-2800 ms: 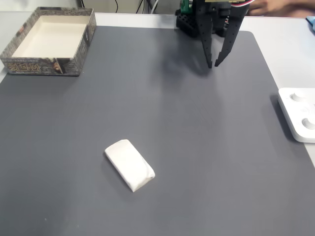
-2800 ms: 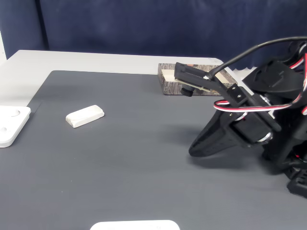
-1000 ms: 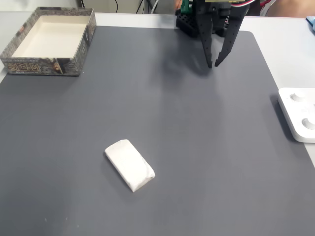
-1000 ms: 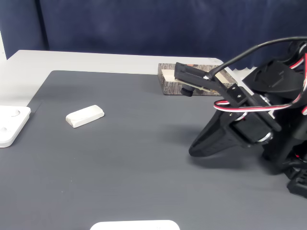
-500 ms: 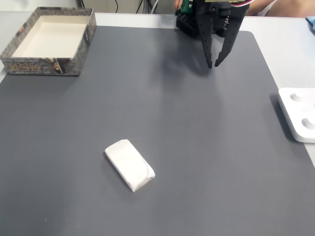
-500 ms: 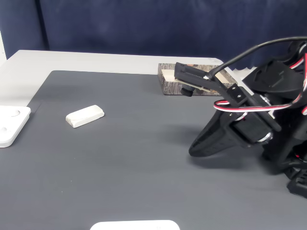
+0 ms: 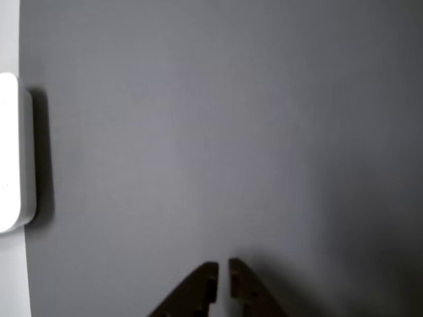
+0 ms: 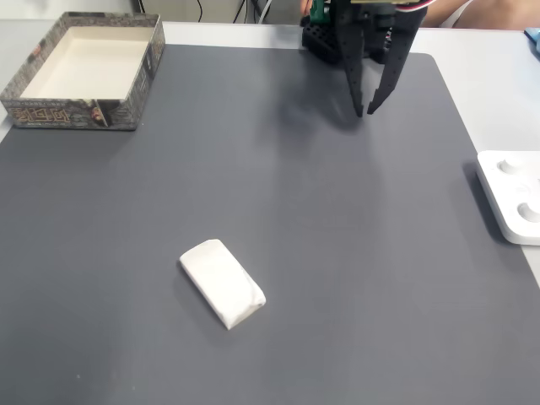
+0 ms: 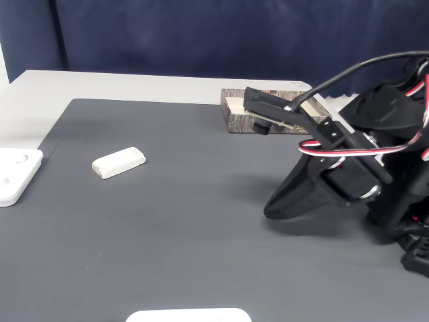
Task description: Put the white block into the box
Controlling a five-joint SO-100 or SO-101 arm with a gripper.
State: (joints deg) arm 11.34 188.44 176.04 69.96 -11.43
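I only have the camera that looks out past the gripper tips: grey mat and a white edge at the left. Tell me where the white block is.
Observer: The white block lies flat on the mat, far from the gripper, in a fixed view.
Operator: Give me the box.
Observer: The box sits at the mat's far left corner in that view, open.
Operator: Name that white edge.
Observer: It looks like the dimpled white slab off the mat's right edge.
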